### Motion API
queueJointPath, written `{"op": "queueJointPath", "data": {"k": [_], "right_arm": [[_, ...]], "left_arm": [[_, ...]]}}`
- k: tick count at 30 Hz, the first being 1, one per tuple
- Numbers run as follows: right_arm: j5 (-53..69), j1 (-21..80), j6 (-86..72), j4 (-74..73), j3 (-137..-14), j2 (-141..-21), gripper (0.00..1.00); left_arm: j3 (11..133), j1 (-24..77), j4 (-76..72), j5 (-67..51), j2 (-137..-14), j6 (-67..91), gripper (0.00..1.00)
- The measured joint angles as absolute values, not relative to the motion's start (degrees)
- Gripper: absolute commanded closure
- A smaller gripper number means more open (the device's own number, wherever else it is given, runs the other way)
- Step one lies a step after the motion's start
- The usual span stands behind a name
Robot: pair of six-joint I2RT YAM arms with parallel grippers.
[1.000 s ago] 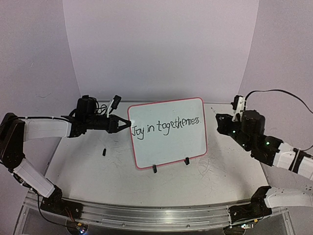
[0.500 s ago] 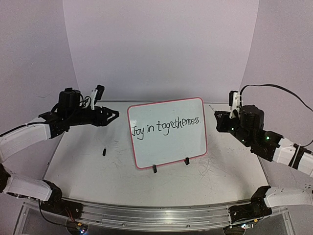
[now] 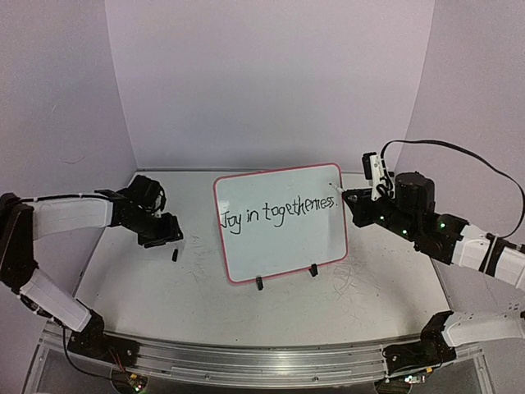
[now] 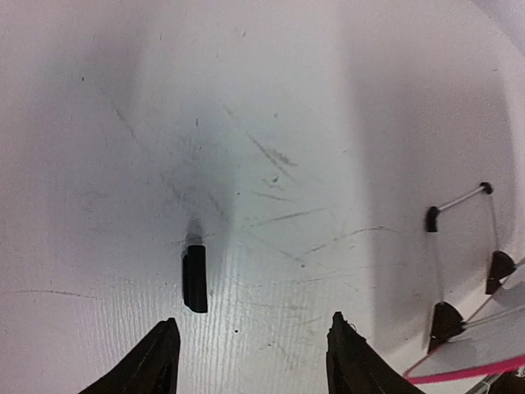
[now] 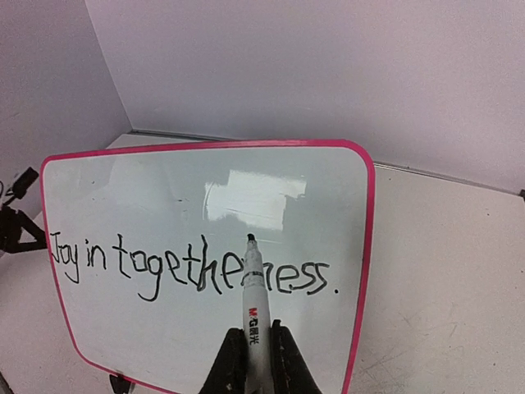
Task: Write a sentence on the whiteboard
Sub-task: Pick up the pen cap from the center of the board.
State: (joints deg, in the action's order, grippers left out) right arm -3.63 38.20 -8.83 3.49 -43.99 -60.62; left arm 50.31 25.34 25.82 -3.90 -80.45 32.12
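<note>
Left arm dropped from beside the whiteboard (image 3: 287, 250) down to the desk (image 3: 246, 316), and its end effector (image 4: 254, 365) hangs spread wide and empty just near of the black marker cap (image 4: 195, 279), I'd guess to pick it up. Right end effector (image 5: 256, 361) slid in from the right, pinched tight on the marker (image 5: 253, 304), tip up at "togetherness" (can't tell if it's touching). Board stands upright mid-desk on its clip feet (image 3: 260, 283), so the pen reaches its face.

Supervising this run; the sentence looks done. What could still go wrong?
The uncapped marker in the right gripper points at the whiteboard near the writing; a stray touch could mark it. The board stands on two small clip feet, so a push might tip it.
</note>
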Motion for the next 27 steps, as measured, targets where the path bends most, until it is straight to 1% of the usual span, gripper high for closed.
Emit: {"op": "queueJointPath", "data": {"k": [5,8,17,27], "right_arm": [[-1.9,38.2,-8.3,3.3,-44.0,-60.0,1.0],[-1.7,38.2,-8.0,3.2,-44.0,-58.7,1.0],[-1.6,38.2,-7.2,3.3,-44.0,-57.2,1.0],[-2.2,38.2,-7.1,2.9,-44.0,-57.2,1.0]], "left_arm": [[52.2,25.3,27.1,-4.2,-91.4,31.5,0.48],[52.6,25.3,27.5,-3.7,-93.4,31.1,0.51],[55.2,25.5,27.5,-0.4,-99.6,29.2,0.66],[54.8,26.6,28.0,5.0,-99.3,28.9,0.89]]}}
